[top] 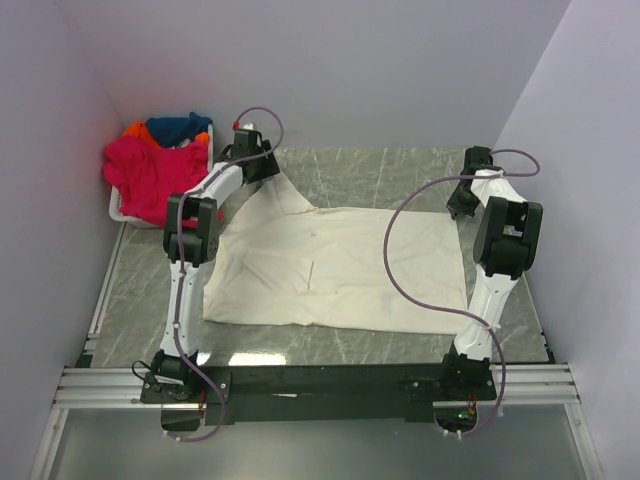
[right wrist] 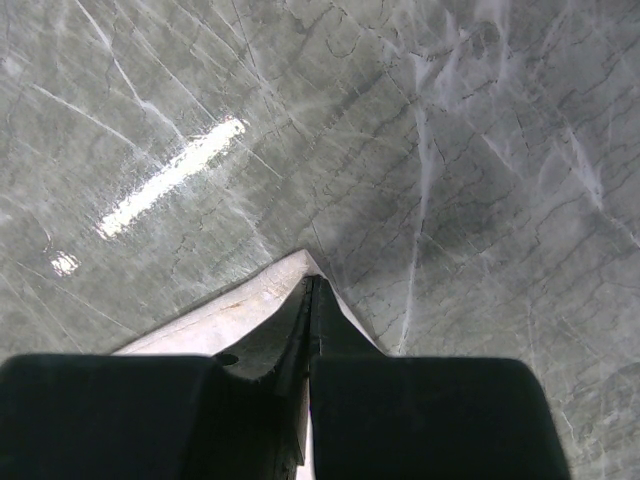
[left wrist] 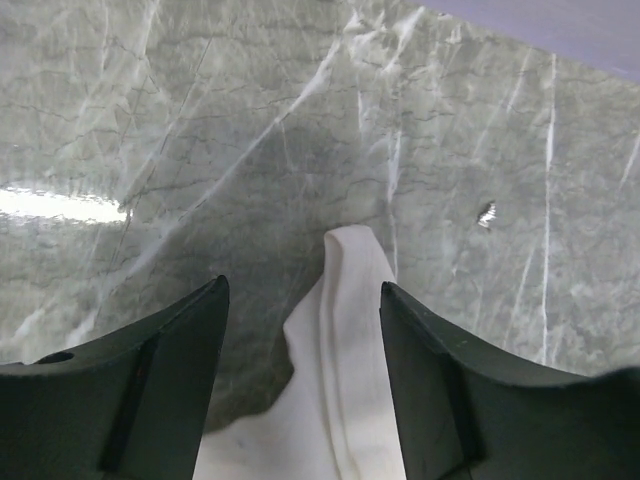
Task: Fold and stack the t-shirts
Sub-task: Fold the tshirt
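Left gripper [left wrist: 303,290], jaws apart, cream t-shirt [left wrist: 345,310] fold between them

Bare marble [top: 380,175] lies open beyond the cream t-shirt [top: 340,265] — the heaped basket [top: 118,212] blocks the far-left corner.

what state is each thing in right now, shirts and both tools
cream t-shirt: laid out on the table, partly folded
left tool: open, astride a ridge of cream cloth
right tool: shut on the cream t-shirt's corner
pink t-shirt: crumpled, draped over the basket
blue t-shirt: bunched in the basket
orange t-shirt: bunched in the basket
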